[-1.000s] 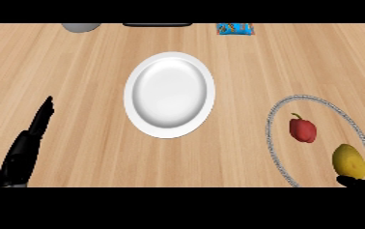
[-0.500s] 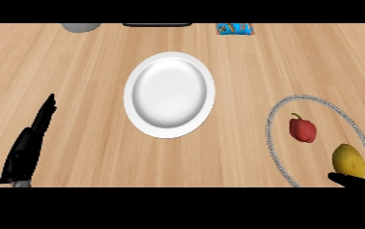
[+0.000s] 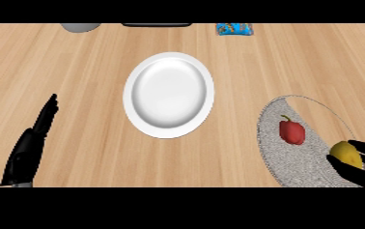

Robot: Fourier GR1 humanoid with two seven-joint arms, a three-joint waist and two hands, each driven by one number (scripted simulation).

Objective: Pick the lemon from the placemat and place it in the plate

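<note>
The yellow lemon [image 3: 344, 152] lies at the right edge of the round grey placemat [image 3: 299, 164], low on the right. My right hand [image 3: 351, 173] comes in from the lower right corner. Its black fingers [image 3: 359, 146] curl round the lemon's far side, and the rest of the hand sits just below the fruit. The white oval plate [image 3: 169, 95] stands in the middle of the wooden counter with nothing on it. My left hand [image 3: 30, 146] rests at the lower left, fingers straight and pointing up, well away from the plate.
A red pepper-like fruit [image 3: 291, 131] sits on the placemat left of the lemon. Along the far edge are a grey round object [image 3: 80, 27], a dark flat item [image 3: 157, 24] and a blue packet [image 3: 234, 29].
More of my right hand has come in from the corner and wrapped round the lemon, which sits slightly higher than before. The left hand has barely shifted.
</note>
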